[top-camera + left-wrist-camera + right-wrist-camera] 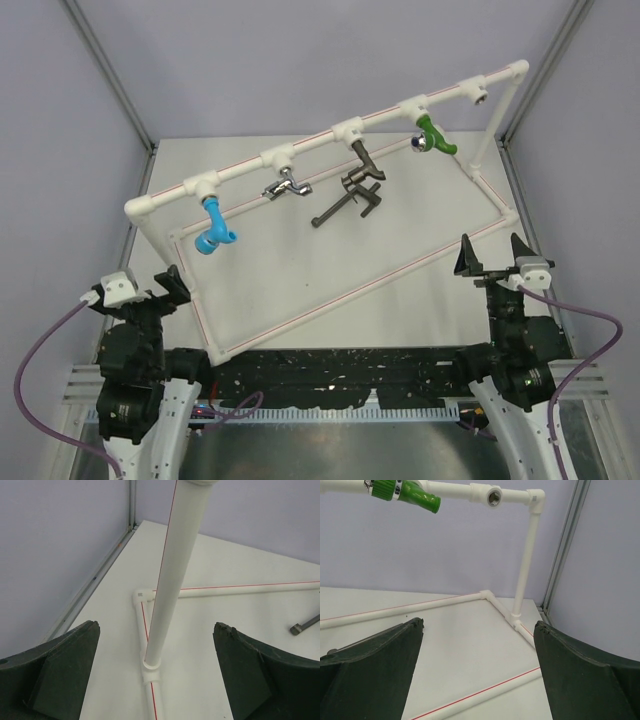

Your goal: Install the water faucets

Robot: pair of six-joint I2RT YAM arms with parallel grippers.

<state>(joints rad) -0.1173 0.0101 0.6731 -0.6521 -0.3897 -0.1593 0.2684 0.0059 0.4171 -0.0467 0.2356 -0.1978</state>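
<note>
Four faucets hang on the white pipe frame's top rail (pixel 320 140): a bright blue one (pixel 213 228) at the left, a silver chrome one (pixel 287 186), a dark bronze one (pixel 362 162) and a green one (pixel 432 135), which also shows in the right wrist view (pixel 412 494). The longer dark T-handled faucet (pixel 342 207) lies on the table below the bronze one; its end shows in the left wrist view (pixel 302 626). My left gripper (pixel 163 290) (pixel 157 626) is open and empty, facing the frame's left post (pixel 172 580). My right gripper (pixel 493 255) (pixel 479 625) is open and empty, near the frame's right front corner.
The rightmost tee socket (pixel 478 88) on the rail holds nothing; it shows in the right wrist view (pixel 493 496). The frame's base pipes (pixel 330 300) lie on the white table. Grey walls with metal posts (pixel 110 70) close in the back and sides.
</note>
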